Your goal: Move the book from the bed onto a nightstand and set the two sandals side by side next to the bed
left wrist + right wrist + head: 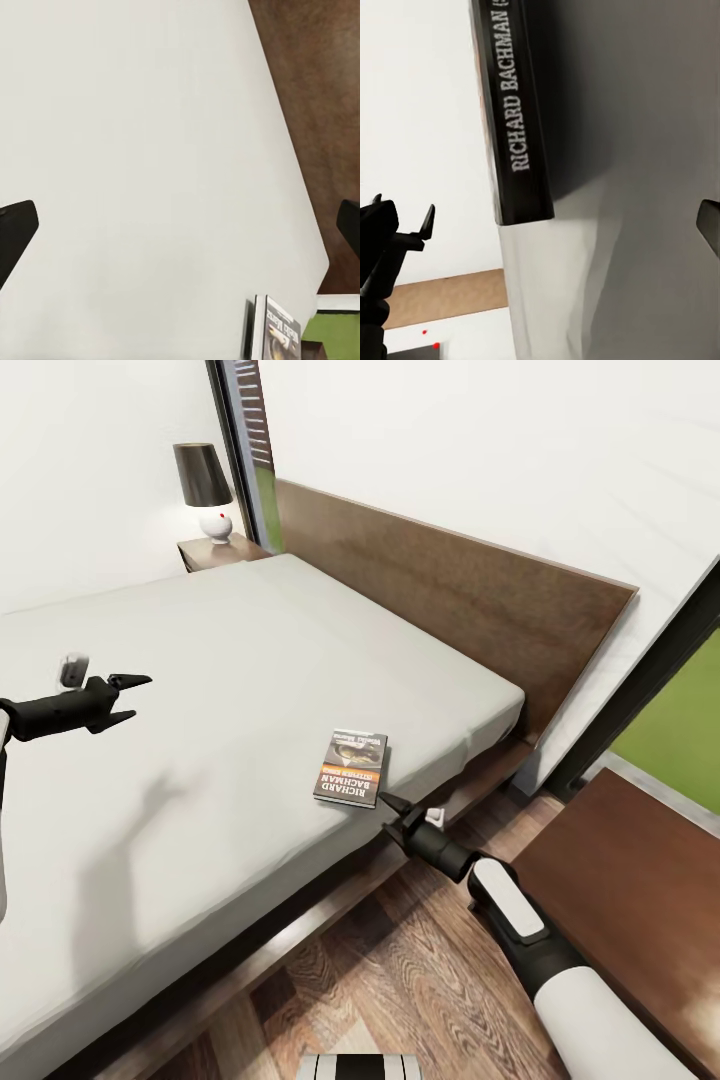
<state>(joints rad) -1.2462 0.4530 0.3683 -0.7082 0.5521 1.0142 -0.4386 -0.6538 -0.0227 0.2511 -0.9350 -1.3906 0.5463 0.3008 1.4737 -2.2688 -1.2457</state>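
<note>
The book [351, 768], dark with an orange band and "RICHARD BACHMAN" lettering, lies flat on the bed's grey mattress [230, 690] near its front edge. My right gripper [393, 813] is open at the mattress edge, just short of the book's near corner and apart from it. In the right wrist view the book's spine [514, 112] is close ahead, with one fingertip [709, 225] beside it. My left gripper [132, 698] hovers open over the left of the mattress, holding nothing. The left wrist view catches part of the book [274, 334]. The sandals are out of view.
A nightstand [205, 554] with a dark-shaded lamp [205, 490] stands at the bed's far side. A dark-brown wooden top [620, 880] sits close on my right by the headboard [450, 590]. Wood-plank floor [400, 970] runs between it and the bed frame.
</note>
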